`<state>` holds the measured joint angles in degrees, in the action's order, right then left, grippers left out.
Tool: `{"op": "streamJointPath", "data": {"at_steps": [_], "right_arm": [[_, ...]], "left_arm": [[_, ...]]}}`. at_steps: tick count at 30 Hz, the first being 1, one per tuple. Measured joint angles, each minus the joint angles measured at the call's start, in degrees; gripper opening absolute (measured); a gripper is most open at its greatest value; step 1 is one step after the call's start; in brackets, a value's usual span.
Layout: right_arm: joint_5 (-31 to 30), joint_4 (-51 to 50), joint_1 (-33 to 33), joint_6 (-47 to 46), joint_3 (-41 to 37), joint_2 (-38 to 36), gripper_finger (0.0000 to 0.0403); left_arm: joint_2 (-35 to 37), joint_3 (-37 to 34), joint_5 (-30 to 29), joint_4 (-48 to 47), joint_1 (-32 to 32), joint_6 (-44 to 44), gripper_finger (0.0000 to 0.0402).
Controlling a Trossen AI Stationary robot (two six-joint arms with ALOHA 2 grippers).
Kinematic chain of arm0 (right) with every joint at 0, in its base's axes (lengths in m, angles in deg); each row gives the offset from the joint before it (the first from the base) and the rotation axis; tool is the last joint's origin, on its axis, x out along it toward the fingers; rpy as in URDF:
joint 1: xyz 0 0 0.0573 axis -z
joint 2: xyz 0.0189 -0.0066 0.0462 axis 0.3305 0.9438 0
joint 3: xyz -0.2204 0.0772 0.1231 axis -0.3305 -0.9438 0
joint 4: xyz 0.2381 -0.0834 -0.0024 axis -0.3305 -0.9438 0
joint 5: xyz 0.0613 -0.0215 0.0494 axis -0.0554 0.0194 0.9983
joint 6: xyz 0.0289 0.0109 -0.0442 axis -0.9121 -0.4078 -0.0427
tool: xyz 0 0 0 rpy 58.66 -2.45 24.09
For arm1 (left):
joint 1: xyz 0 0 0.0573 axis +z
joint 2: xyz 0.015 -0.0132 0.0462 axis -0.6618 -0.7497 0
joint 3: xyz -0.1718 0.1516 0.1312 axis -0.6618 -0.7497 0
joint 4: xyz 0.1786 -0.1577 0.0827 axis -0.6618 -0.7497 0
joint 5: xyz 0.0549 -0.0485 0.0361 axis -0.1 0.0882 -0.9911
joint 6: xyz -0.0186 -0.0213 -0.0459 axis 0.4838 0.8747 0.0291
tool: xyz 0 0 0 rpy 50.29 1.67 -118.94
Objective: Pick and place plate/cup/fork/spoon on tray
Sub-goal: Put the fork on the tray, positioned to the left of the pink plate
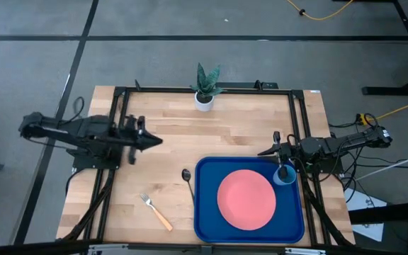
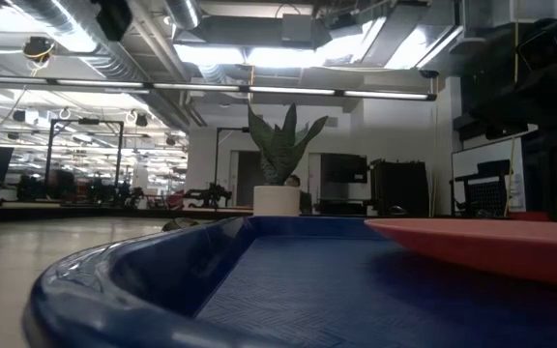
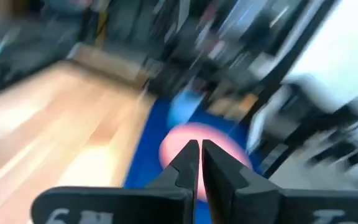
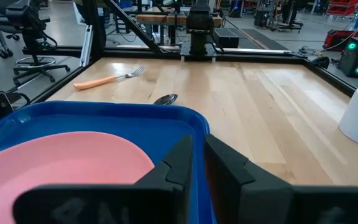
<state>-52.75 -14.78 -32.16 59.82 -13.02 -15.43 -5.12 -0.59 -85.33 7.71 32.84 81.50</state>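
Observation:
The blue tray [image 1: 205, 212] lies at the table's near right, with the pink plate [image 1: 246, 200] flat in its middle and the light-blue cup [image 1: 286, 176] in its far right corner. The dark spoon [image 1: 187, 176] lies on the wood just left of the tray. The tan-handled fork [image 1: 156, 211] lies farther left, near the front. My right gripper [image 1: 263, 151] is shut and empty over the tray's far rim [image 4: 166, 112], pointing toward the table's left. My left gripper [image 1: 154, 141] is shut and empty above the table's left middle.
A white pot with a green plant [image 1: 204, 99] stands at the table's far edge, also showing in the low view [image 2: 277, 198]. Black frame rails run along the table's left, right and far sides. Bare wood lies between the plant and the tray.

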Motion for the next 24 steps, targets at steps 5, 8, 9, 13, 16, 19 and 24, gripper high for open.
{"op": "streamJointPath", "data": {"at_steps": [5, 8, 9, 13, 16, 19, 24], "right_arm": [[0.00, 0.00, 0.00, 0.00, 0.00, 0.00, 0.0045], [0.00, 0.00, 0.00, -0.01, 0.00, 0.00, 0.0045], [0.00, 0.00, 0.00, 0.00, 0.00, 0.00, 0.0045], [0.00, 0.00, 0.00, 0.00, 0.00, 0.00, 0.0045], [0.00, 0.00, 0.00, -0.01, 0.00, 0.00, 0.0045], [0.00, 0.00, 0.00, -0.02, 0.00, 0.00, 0.0045], [0.00, 0.00, 0.00, 0.00, 0.00, 0.00, 0.0045]], "left_arm": [[-14.51, 12.35, -8.99, -20.63, -2.77, 11.05, 0.0014], [-21.00, 17.01, -11.14, -30.44, -4.96, 21.80, 0.0014], [-22.90, 18.16, -11.98, -31.57, -6.00, 25.46, 0.0014], [-29.06, 22.08, -15.79, -33.39, -10.29, 35.87, 0.0014], [-32.28, 25.21, -16.42, -34.17, -13.27, 43.31, 0.0014], [-34.99, 27.18, -17.83, -37.67, -16.53, 53.99, 0.0014], [-40.51, 27.44, -18.54, -39.59, -21.36, 73.01, 0.0014]]}}
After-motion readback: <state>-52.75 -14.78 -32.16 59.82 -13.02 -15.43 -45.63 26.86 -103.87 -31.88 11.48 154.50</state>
